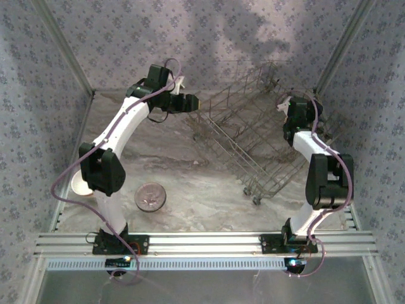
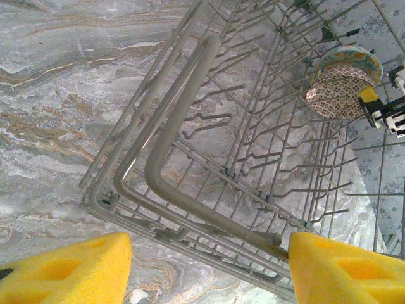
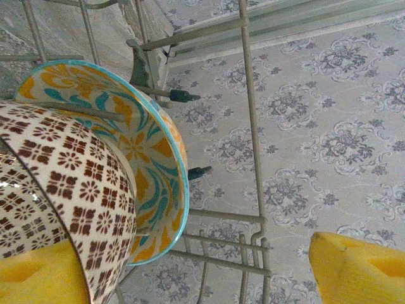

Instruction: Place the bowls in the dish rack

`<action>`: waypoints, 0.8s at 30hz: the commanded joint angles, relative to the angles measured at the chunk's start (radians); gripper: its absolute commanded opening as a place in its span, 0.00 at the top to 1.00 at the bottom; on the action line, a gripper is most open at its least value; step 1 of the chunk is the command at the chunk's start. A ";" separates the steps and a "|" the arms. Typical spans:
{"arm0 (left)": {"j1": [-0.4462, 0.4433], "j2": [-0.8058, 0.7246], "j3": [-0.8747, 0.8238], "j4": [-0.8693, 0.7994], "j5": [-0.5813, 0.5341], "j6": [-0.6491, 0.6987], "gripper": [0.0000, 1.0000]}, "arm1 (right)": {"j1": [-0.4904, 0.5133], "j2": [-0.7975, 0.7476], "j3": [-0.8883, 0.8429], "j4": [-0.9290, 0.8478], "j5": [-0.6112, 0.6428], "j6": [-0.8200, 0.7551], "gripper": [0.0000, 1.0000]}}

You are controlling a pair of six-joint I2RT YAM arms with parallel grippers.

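Two bowls stand on edge in the dish rack's far right corner, brown-checked bowl against orange-teal bowl. My right gripper sits beside them, jaws spread: placement looks done. Next I'd fetch the speckled bowl off the table; my left gripper, jaws spread and empty, must clear the rack's wires first.

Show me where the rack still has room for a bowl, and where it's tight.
Free: the tine rows of the dish rack between its thick end bar and the two patterned bowls. Crowded: that far corner, where both bowls stand together beside the right hand.
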State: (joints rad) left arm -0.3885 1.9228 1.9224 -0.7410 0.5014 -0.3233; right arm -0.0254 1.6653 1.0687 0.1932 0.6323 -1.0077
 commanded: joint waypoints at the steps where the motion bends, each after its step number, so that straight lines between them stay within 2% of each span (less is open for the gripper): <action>1: 0.013 0.028 0.054 -0.034 -0.018 -0.005 0.34 | 0.006 -0.049 0.030 -0.103 0.010 0.080 0.14; 8: 0.016 0.039 0.083 -0.052 -0.012 0.003 0.34 | -0.006 -0.033 0.069 -0.224 -0.031 0.156 0.14; 17: 0.028 0.045 0.102 -0.067 -0.021 -0.002 0.34 | -0.006 -0.046 0.116 -0.297 -0.093 0.206 0.14; 24: 0.062 0.003 0.054 -0.086 -0.063 -0.070 0.34 | 0.007 -0.101 0.197 -0.396 -0.166 0.311 0.14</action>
State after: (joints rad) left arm -0.3511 1.9526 1.9934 -0.7937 0.4706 -0.3481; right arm -0.0269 1.6192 1.2057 -0.1360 0.5129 -0.7815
